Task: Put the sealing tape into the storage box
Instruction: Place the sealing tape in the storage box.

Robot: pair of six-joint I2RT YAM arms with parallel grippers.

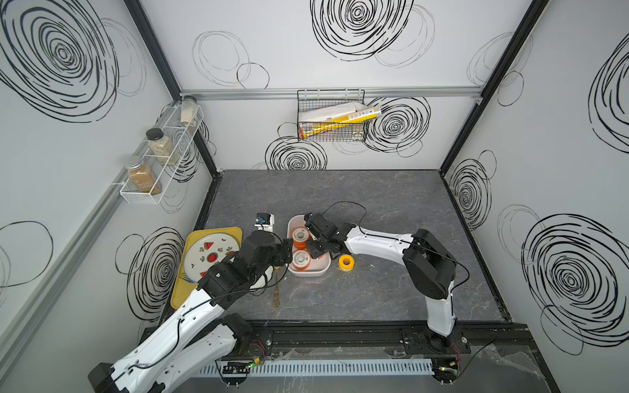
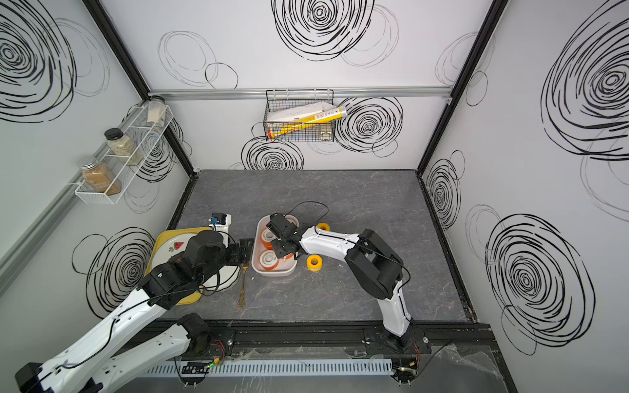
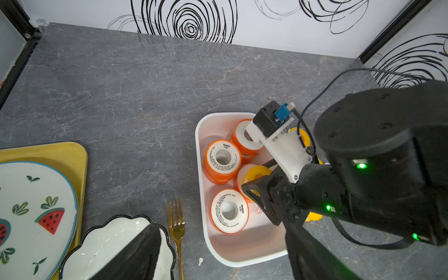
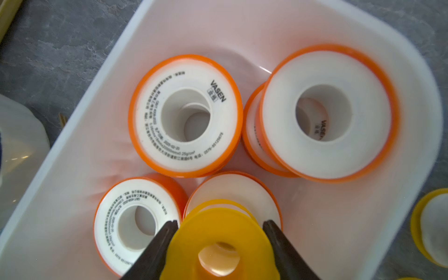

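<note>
Sealing tape delivery looks under way. Left gripper (image 2: 245, 248) hangs spread and empty, left of the storage box (image 4: 327, 230). Orange rolls (image 4: 150, 116) lie inside. Right gripper (image 4: 220, 223), clamped on a yellow roll (image 4: 194, 242), hovers above them. Next: let go, then fetch the loose yellow roll (image 1: 341, 264) on the tabletop (image 1: 374, 289) just right of the box.

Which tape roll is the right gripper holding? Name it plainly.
The yellow-spool roll clamped in the right gripper above the storage box; orange rolls lie inside it, other yellow rolls sit outside.
</note>
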